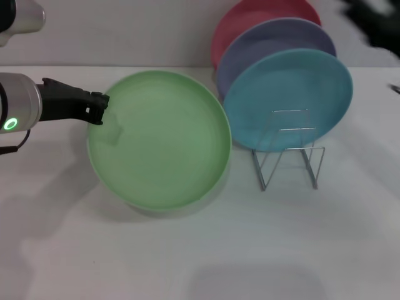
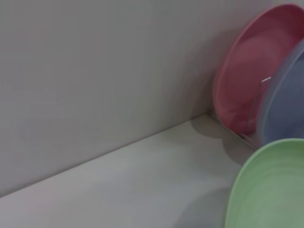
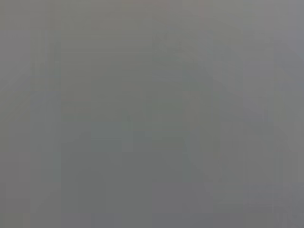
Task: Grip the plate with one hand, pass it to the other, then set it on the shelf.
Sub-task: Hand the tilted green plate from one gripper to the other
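Head view shows a white table (image 1: 187, 256) with a grey wall behind it. Biggest thing on the table is the light green plate (image 1: 162, 140). It sits left of the middle, and its hollow face looks up toward the camera. It is round, so it has no long side. I cannot tell if it lies flat or is lifted a bit at the left edge.

To its right three plates stand on edge in a row: a turquoise-blue plate (image 1: 290, 100) in front, a lavender plate (image 1: 275, 40) behind it, and a pink plate (image 1: 250, 19) at the back. Their faces look toward the camera. They stand in the small silver wire rack (image 1: 289, 156), and its front loops hold nothing. The green plate is just beside the blue one.

The left gripper (image 1: 99, 111) comes in from the left on a silver wrist with a green ring. Its black fingers are closed narrow on the green plate's left rim.

A dark blur (image 1: 375, 25) sits at the top right corner, and I cannot tell what it is
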